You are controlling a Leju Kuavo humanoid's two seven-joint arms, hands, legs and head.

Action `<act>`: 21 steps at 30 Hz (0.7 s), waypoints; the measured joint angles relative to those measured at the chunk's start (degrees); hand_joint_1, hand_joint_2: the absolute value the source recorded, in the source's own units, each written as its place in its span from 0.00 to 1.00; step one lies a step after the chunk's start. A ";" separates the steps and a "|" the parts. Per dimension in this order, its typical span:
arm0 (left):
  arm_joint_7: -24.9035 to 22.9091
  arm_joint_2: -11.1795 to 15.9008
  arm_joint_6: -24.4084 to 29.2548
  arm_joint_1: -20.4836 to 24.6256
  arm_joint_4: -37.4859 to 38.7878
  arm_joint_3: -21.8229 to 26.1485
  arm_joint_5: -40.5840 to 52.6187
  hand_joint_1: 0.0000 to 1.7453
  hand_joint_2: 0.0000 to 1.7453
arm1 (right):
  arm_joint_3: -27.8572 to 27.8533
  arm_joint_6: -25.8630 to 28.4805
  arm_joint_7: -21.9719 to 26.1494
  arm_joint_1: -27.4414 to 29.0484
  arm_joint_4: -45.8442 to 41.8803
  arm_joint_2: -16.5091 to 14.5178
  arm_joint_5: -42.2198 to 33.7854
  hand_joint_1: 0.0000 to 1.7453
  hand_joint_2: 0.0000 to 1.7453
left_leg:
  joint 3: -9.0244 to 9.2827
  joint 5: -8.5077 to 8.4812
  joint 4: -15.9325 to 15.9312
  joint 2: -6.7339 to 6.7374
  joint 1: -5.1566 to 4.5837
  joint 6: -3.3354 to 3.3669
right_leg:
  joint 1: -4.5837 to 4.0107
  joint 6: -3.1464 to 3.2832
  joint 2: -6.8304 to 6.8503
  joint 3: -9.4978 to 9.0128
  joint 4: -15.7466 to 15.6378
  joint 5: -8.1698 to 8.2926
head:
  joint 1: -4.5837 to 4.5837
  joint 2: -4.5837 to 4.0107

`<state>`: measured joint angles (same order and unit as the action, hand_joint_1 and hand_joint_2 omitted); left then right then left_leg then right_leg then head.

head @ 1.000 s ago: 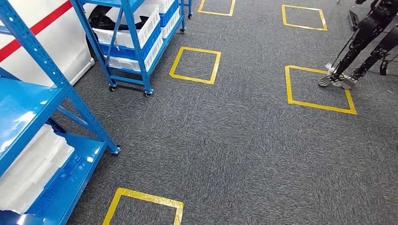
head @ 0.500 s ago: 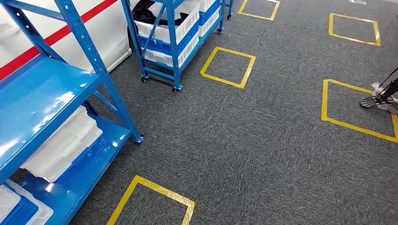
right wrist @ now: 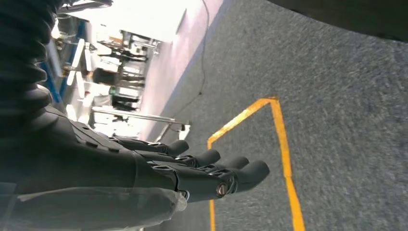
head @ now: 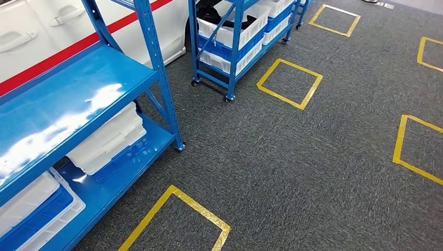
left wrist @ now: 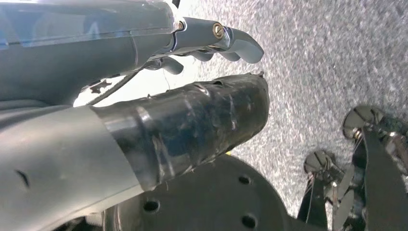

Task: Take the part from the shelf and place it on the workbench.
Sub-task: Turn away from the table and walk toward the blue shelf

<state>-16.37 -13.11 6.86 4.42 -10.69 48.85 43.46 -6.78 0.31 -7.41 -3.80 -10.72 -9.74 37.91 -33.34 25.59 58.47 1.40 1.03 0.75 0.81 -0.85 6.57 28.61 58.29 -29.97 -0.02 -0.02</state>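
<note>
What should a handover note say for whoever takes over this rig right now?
Left hand: holds nothing, fingers apart, hanging over the carpet.
Right hand: holds nothing, fingers extended, over the carpet near yellow floor tape.
Blue shelf is close on the left, with white bins on its lower level; I cannot tell which holds the part.
Nothing picked yet. Left: reach the shelf, take the part, carry it to the workbench.

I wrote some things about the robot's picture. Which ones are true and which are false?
1. The nearest shelf is blue. True.
2. The squares on the carpet are red tape. False: the nearest taped square is yellow.
3. White bins sit on the shelf's lower level. True.
4. The right hand holds a part. False: it holds nothing, fingers apart over the carpet.
5. The far rack has wheels. True.
</note>
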 joint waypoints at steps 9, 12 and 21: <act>-0.01 -0.15 0.00 0.07 0.00 0.00 -0.01 0.00 0.00 | -0.02 -0.02 -0.01 0.16 -0.02 0.05 -0.01 0.00 1.00 | 0.06 -0.45 -0.25 -6.57 -0.50 1.03 | -0.46 1.33 -8.58 5.92 8.15 -0.23 | 0.01 0.00; -0.01 -0.43 -0.02 0.16 0.00 0.00 0.00 0.00 0.00 | -0.02 -0.03 -0.02 0.31 0.12 0.29 -0.01 0.00 1.00 | -0.35 -0.61 -0.17 -8.67 -0.32 0.53 | -0.75 2.38 -12.85 3.14 0.49 2.85 | 0.04 0.00; -0.03 -0.46 -0.03 0.21 0.00 0.00 0.47 0.00 0.00 | -0.03 -0.04 -0.10 0.48 0.16 -0.01 0.14 0.00 1.00 | -7.61 7.08 14.28 -1.99 -0.18 -2.21 | -0.34 3.06 -4.68 1.56 -2.23 3.51 | -0.05 0.00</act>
<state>-16.40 -13.57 6.84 4.63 -10.69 48.85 43.93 -6.81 0.26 -7.51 -3.32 -10.56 -9.75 38.05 -40.95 32.66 72.75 -0.59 0.85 -1.46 0.47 2.20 1.89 30.17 56.06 -26.46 -0.07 -0.02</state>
